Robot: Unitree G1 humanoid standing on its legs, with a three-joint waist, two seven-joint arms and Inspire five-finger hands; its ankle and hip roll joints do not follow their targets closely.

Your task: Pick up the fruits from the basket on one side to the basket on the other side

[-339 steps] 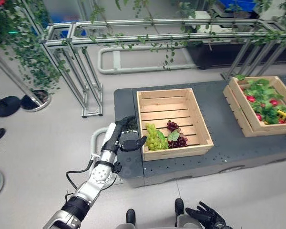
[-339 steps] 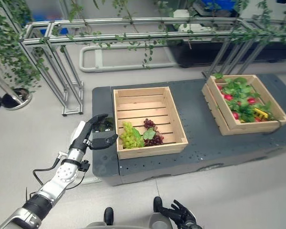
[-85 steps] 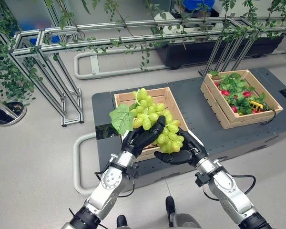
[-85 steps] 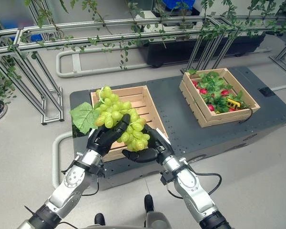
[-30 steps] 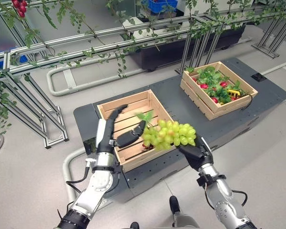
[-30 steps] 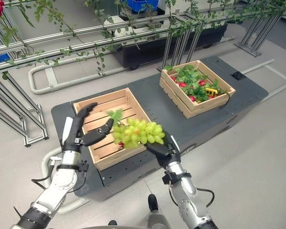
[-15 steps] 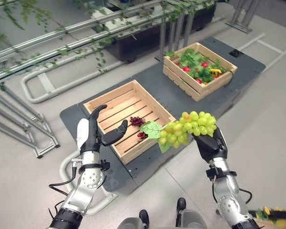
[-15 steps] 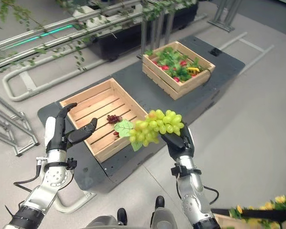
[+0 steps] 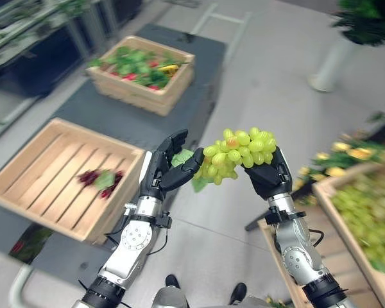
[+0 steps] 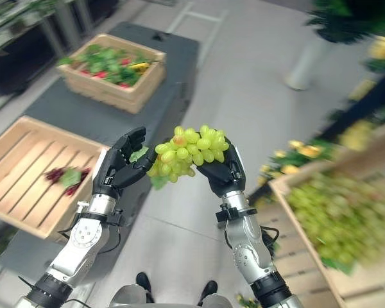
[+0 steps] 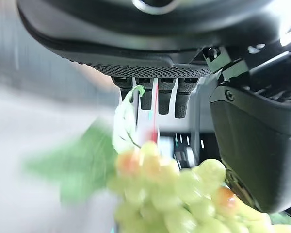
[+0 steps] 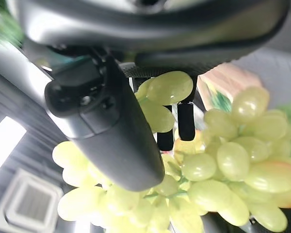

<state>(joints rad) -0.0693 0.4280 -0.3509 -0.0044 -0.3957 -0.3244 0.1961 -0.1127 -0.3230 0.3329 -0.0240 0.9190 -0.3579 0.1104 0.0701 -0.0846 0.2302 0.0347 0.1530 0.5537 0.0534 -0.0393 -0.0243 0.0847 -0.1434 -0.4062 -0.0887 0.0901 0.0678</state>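
Right hand is clenched around a bunch of pale green grapes, holding it up over the grey floor. Just beside it, the left hand has relaxed, released fingers near the bunch's green leaf. Beyond the left hand sits a slatted wooden crate holding dark purple grapes.

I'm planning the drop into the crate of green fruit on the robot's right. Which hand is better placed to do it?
Probably the right hand: its fingers curl under the green grapes, and the crate sits on its side. The left hand reaches the bunch's leaf end from the left side.
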